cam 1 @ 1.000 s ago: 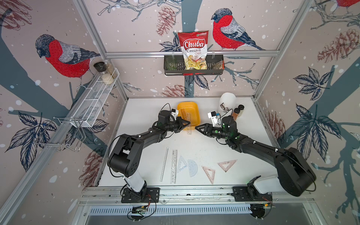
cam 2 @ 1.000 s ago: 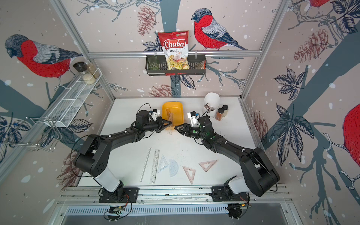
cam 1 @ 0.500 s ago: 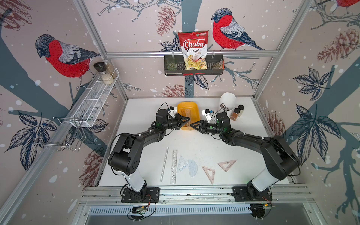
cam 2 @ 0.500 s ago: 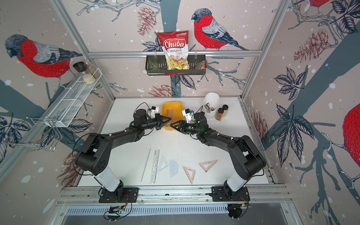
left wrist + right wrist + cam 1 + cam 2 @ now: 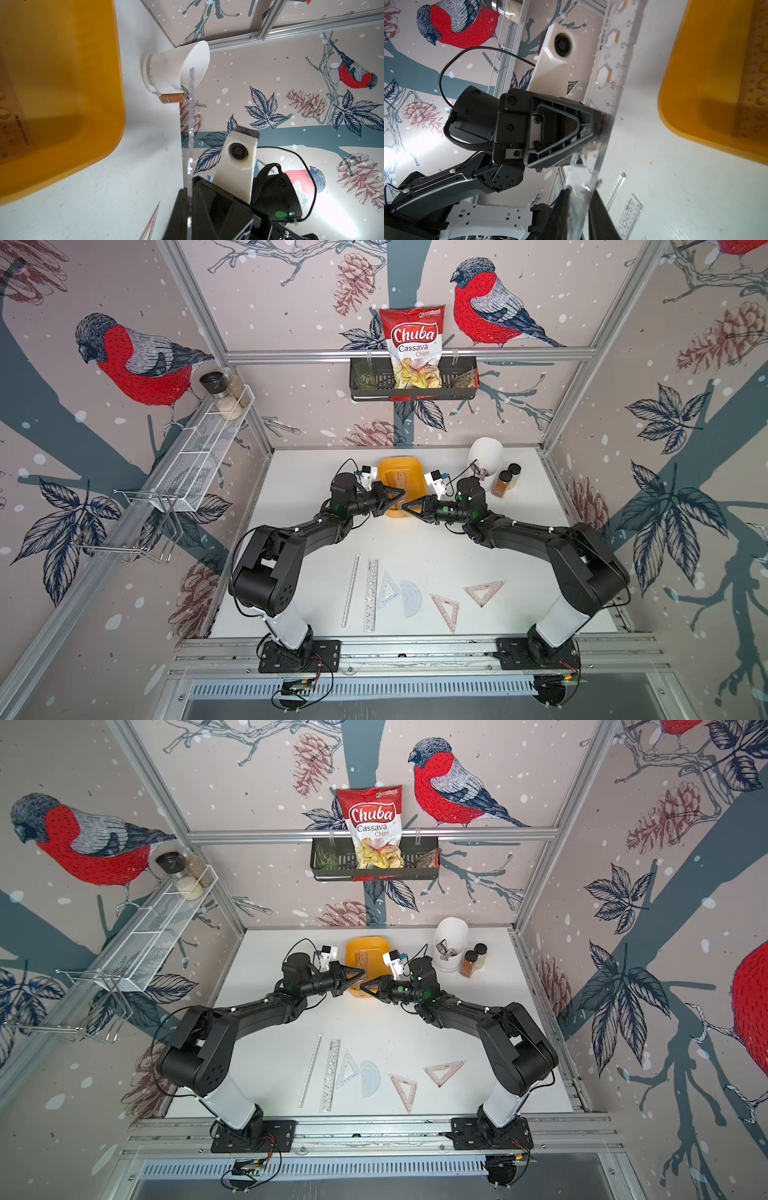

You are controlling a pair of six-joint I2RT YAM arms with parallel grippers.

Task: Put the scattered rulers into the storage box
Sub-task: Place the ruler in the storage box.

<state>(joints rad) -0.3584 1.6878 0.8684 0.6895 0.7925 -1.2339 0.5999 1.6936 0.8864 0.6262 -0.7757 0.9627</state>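
The yellow-orange storage box (image 5: 411, 466) (image 5: 380, 946) stands at the back middle of the table, with a pinkish stencil ruler (image 5: 397, 483) lying in it. Both grippers meet tip to tip at its front edge. A clear stencil ruler (image 5: 612, 72) (image 5: 191, 116) hangs above the table between them. My left gripper (image 5: 402, 493) (image 5: 188, 191) is shut on one part of it. My right gripper (image 5: 403, 508) (image 5: 579, 193) is closing on its lower end. Near the front lie a straight ruler (image 5: 351, 591), a stencil ruler (image 5: 371, 595), a bluish triangle (image 5: 388, 591), a protractor (image 5: 411, 598) and two pink triangles (image 5: 446, 610) (image 5: 484, 591).
A tall white pot (image 5: 486, 456) and two spice jars (image 5: 503, 483) stand to the right of the box. A black wire basket (image 5: 413, 383) with a chips bag hangs on the back wall. A white wire shelf (image 5: 199, 456) runs along the left wall.
My right gripper has moved left to the left gripper's tip and its jaws are closing on the ruler's end. The left gripper has shifted a little toward the box, still holding the ruler.
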